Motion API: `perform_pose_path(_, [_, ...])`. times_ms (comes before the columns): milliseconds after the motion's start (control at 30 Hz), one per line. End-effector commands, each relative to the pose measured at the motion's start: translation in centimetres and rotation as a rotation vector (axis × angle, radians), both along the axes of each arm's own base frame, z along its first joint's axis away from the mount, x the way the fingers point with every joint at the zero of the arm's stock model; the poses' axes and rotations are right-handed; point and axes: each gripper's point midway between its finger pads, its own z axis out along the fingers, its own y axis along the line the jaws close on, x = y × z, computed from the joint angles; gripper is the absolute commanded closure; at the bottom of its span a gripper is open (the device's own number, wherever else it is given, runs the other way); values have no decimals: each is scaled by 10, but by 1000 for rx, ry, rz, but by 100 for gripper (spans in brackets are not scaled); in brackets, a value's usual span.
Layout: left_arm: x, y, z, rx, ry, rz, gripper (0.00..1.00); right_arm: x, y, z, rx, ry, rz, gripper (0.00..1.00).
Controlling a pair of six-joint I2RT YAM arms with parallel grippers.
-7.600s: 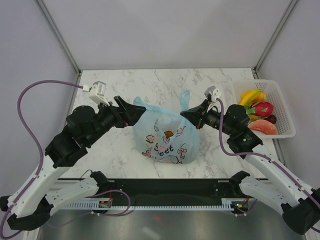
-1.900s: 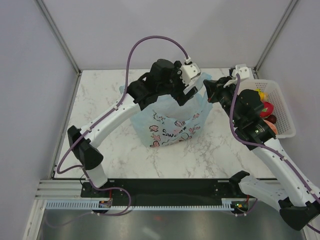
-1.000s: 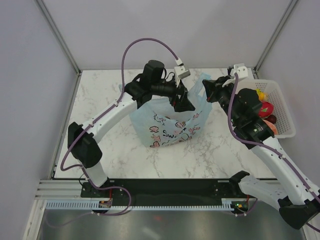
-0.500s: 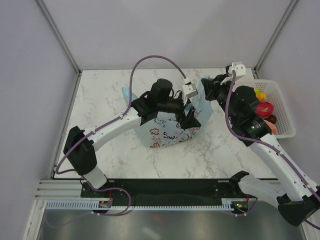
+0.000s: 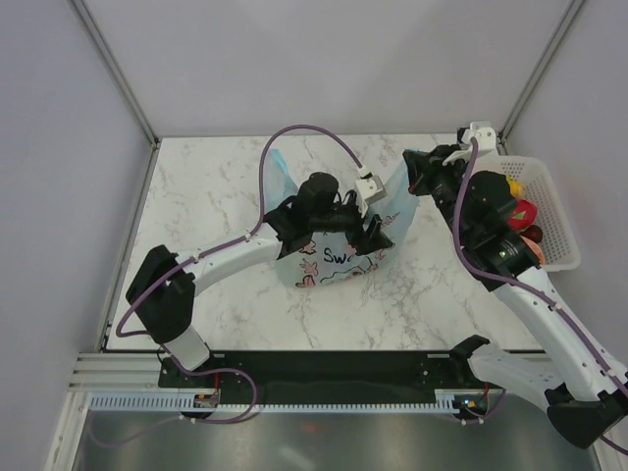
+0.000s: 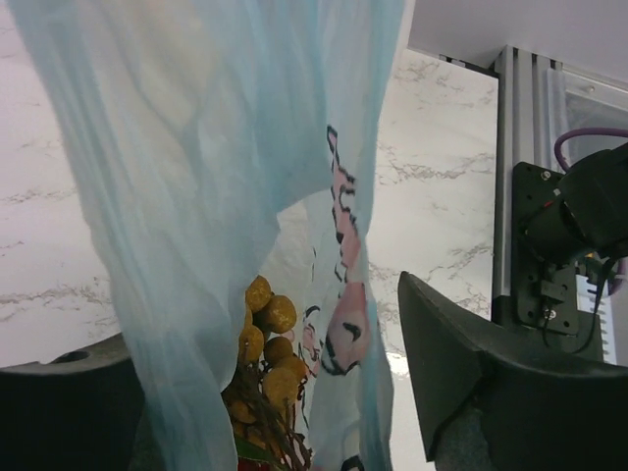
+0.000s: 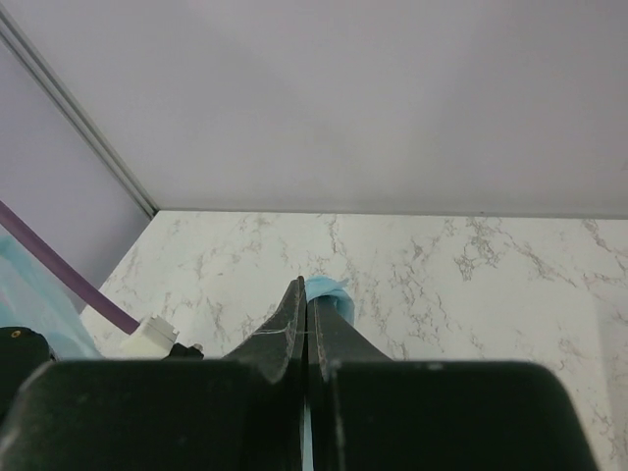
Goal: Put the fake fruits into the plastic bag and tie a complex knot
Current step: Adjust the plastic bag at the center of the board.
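The right claw (image 7: 306,290) is pressed together on a blue corner of the plastic bag (image 5: 339,250), likely holding the mouth up. The left claw (image 6: 250,329) is spread, 1 finger either side of the hanging film, pinching nothing; a tan cluster (image 6: 279,315) lies inside the bag. Right of the bag the mesh basket (image 5: 564,224) holds other fake fruits (image 5: 517,211). Left of the bag the tabletop (image 5: 196,186) gives swinging room; the basket hems the right side

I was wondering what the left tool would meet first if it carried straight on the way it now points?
Most likely the plastic bag: its blue film hangs right between the left tool's open jaws, with the marble table behind it, though depth is unclear.
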Motion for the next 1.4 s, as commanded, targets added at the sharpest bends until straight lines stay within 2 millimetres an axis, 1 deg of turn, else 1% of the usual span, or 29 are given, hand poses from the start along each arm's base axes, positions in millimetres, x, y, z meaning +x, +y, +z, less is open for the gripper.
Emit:
perform_pose_path(0, [13,-6,10,-63,-59,53,22,-8,-15,29,73,-82,-49,100])
perform_pose_path(33, [12,-4,6,-59,-57,58,21,-9,-15,27,74,-80,-51,100])
perform_pose_path(67, [13,-4,8,-70,-67,61,22,-9,-16,27,75,-79,-50,100])
perform_pose_path(100, [14,-3,9,-73,-71,68,26,-10,-15,25,75,-76,-49,100])
perform_pose_path(133, [15,-3,6,-68,-70,75,38,-9,-15,24,72,-74,-46,100])
perform_pose_path(200, [15,-2,7,-71,-74,75,58,-8,-13,21,64,-69,-43,100])
perform_pose_path(233, [16,-2,7,-69,-73,83,75,-7,-13,18,58,-64,-44,100])
perform_pose_path(300, [16,-1,7,-69,-72,91,86,-7,-13,16,45,-63,-42,100])
perform_pose_path(333, [16,0,6,-67,-72,91,89,-7,-12,16,42,-64,-38,100])
perform_pose_path(500, [14,-6,4,-76,-66,65,85,-8,-3,15,30,-65,14,100])
perform_pose_path(533, [14,-7,6,-84,-67,53,96,-8,0,21,37,-86,28,100])
perform_pose_path(567, [14,-9,4,-83,-64,47,98,-11,5,22,25,-95,59,94])
perform_pose_path(600, [13,-10,7,-92,-70,43,98,-11,5,22,8,-99,60,73])
perform_pose_path(667, [14,-9,11,-112,-85,41,98,-14,0,20,-2,-98,44,52])
perform_pose_path(700, [13,-8,13,-123,-86,35,98,-14,-3,14,-12,-91,32,38])
perform_pose_path(733, [17,-5,14,-139,-92,44,98,-18,-6,15,-16,-102,31,33])
perform_pose_path(800, [16,-2,19,-167,-67,37,98,-21,-7,-9,-47,-52,36,23])
perform_pose_path(867, [19,1,19,-179,-47,30,98,-28,-7,-16,-56,-55,56,17])
perform_pose_path(900, [18,2,21,-183,-43,25,98,-30,-4,-30,-68,-36,75,11])
perform_pose_path(933, [18,3,20,-182,-42,24,98,-33,-5,-32,-66,-42,81,9])
perform_pose_path(967, [17,3,21,-184,-45,22,98,-34,-4,-44,-73,-29,91,8])
perform_pose_path(1000, [16,4,22,-187,-46,16,98,-35,-3,-52,-78,-18,101,5])
perform_pose_path(1033, [15,5,22,-186,-47,14,98,-38,-1,-50,-69,-41,113,4])
perform_pose_path(1067, [14,5,23,-190,-50,10,98,-37,2,-60,-66,-41,128,4])
perform_pose_path(1100, [13,5,22,-189,-49,8,98,-39,6,-64,-64,-46,149,2])
perform_pose_path(1167, [13,5,24,-192,-47,5,98,-41,13,-66,-40,-70,186,2])
perform_pose_path(1200, [11,5,23,-192,-45,-1,98,-39,14,-79,-38,-51,186,2])
perform_pose_path(1300, [9,6,23,-197,-43,-7,98,-34,17,-88,-21,-52,186,2])
perform_pose_path(1367, [9,6,23,-198,-42,-8,98,-34,23,-86,-18,-70,215,2])
